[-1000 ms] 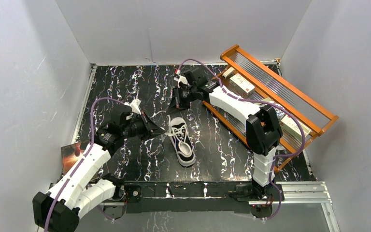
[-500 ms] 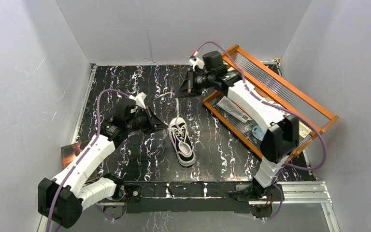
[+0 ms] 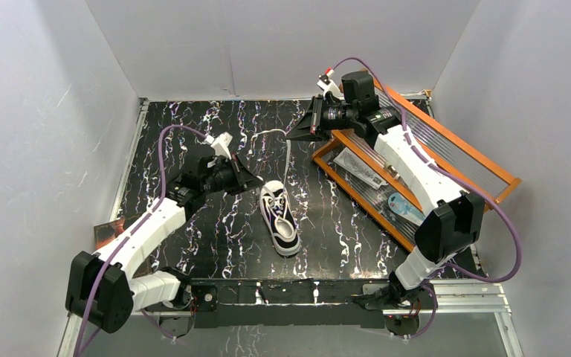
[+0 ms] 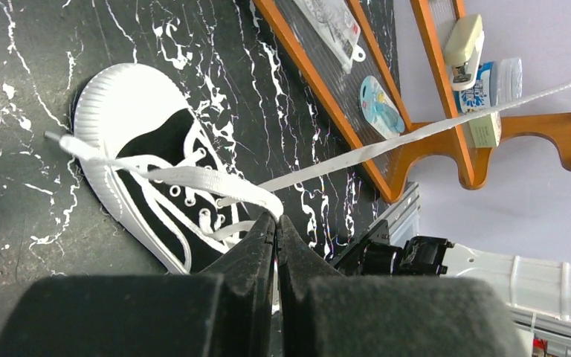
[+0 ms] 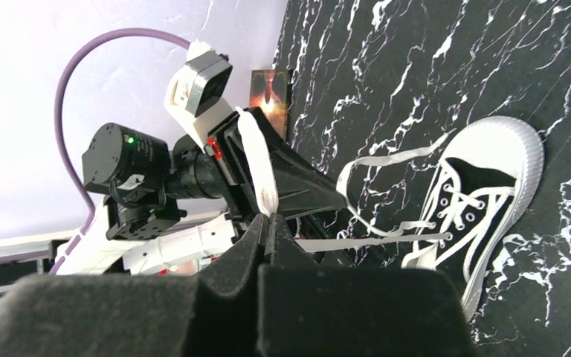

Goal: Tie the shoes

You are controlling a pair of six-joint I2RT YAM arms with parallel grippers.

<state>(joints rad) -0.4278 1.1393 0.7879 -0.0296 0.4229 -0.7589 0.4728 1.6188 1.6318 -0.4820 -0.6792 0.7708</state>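
From above, the sneaker [image 3: 280,218] lies on the black marbled worktop [image 3: 193,126], just beside the left hand [image 3: 256,186] and well apart from the right hand [image 3: 291,136]. A strand of the laces [image 3: 288,160] rises from the sneaker to the right hand. Behind that hand an orange wooden rack [image 3: 416,113] leans, holding small packets whose print is too small to read.

In the left wrist view, the left hand [image 4: 275,219] has its 2 fingers pressed together, pinching a flat lace strand at their tips. The sneaker [image 4: 156,163] lies just beyond them, its ribbed white toe cap at the far end. Another strand runs taut up and away past the rack [image 4: 326,98]; nothing on the packets there can be read.

In the right wrist view, the right hand [image 5: 265,219] is clamped on a strand that stands up from its tips. Beyond it are the left hand [image 5: 334,197] and the sneaker [image 5: 483,201], showing no legible brand.
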